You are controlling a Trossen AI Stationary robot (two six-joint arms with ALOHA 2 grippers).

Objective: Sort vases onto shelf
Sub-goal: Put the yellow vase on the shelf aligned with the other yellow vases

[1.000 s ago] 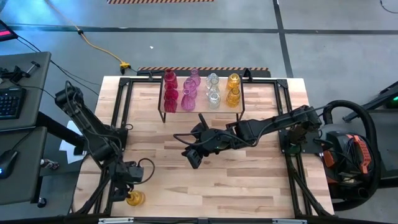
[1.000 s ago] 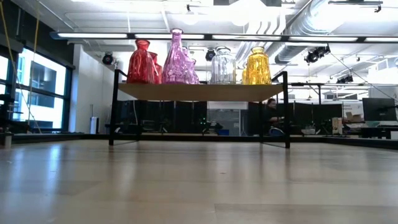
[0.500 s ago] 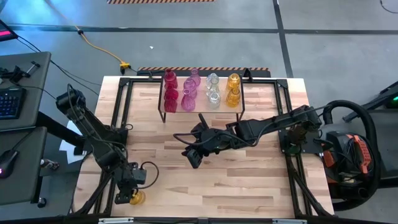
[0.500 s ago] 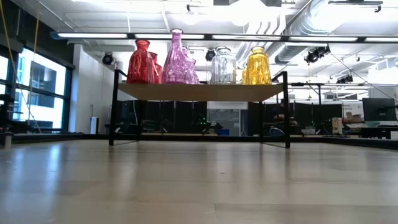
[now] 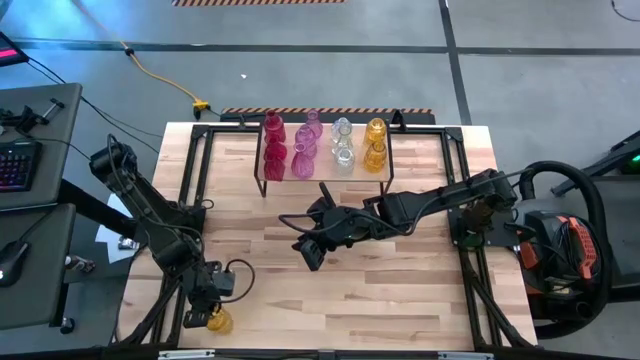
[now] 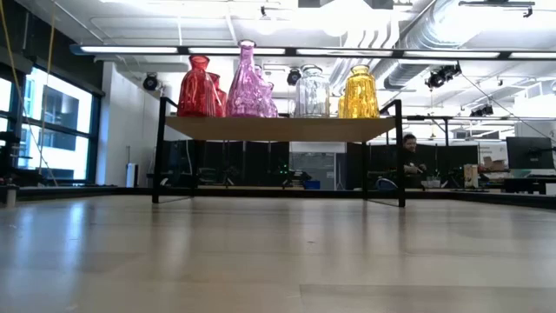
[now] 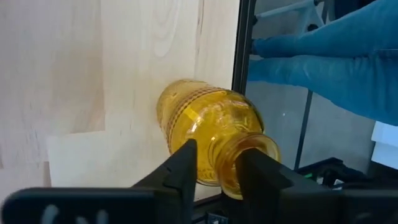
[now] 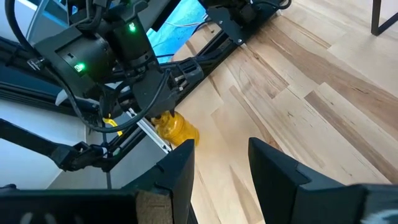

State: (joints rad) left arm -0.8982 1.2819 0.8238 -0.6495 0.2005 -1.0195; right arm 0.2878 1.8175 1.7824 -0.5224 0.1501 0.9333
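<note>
Left gripper (image 7: 214,168) pinches the yellow vase (image 7: 208,140) by its neck; beside it, the table edge (image 7: 241,74) risks a slip overboard.

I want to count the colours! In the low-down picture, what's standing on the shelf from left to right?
Red vase → pink vase → clear vase → yellow vase, all standing on the shelf.

A yellow vase (image 5: 217,321) is standing on the wooden table (image 5: 400,290) near its corner, and a shelf (image 5: 325,176) holding colorful vases (image 5: 306,147) is standing on the table too.
</note>
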